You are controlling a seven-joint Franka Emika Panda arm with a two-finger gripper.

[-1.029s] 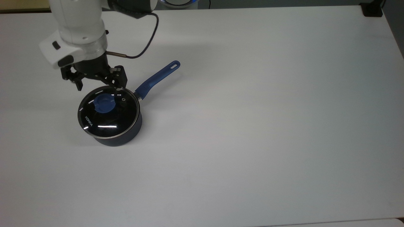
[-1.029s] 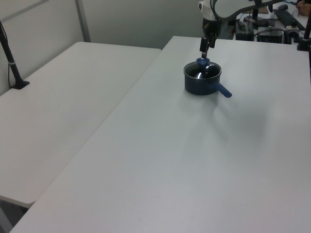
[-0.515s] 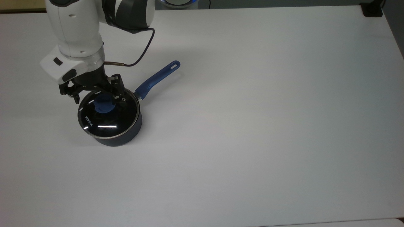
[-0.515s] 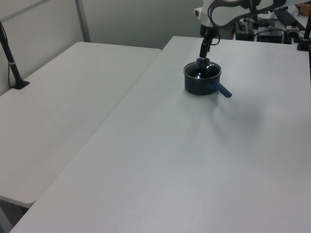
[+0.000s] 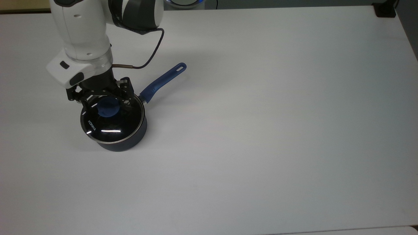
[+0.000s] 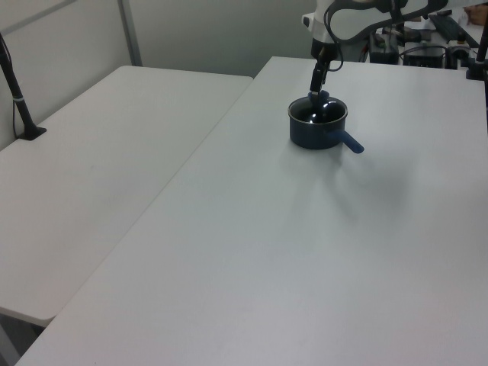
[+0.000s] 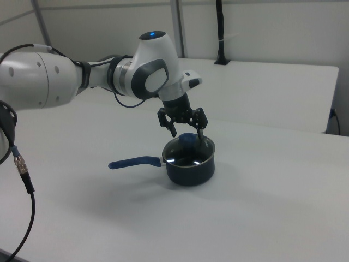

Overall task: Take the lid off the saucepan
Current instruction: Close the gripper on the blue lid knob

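A: Where was the pan (image 5: 115, 137) found at this moment?

B: It was seen on the white table (image 5: 261, 130), towards the top view's left, with the handle (image 5: 163, 81) pointed to the top view's upper right. The lid (image 5: 107, 125) was still seated flat on the rim, so the task was judged as not yet done.

A: And what was changed compared with one second before?

B: The gripper (image 5: 104, 99) was brought down and a little towards the top view's bottom. Earlier it was held above the far edge of the lid; now its fingers (image 7: 202, 132) were placed on both sides of the knob (image 5: 108, 107). The pan and the lid were not moved at all.

A: Was the knob already gripped?

B: No, this was not seen. The fingers were spread apart, with the knob between them, and a gap was visible in the right view. Whether the tips were low enough could not be told surely.

A: What was meant by this for the task?

B: The approach was judged as nearly finished. Closing on the knob and lifting straight up were probably needed next; the pan could be dragged if the lid was pulled sideways.
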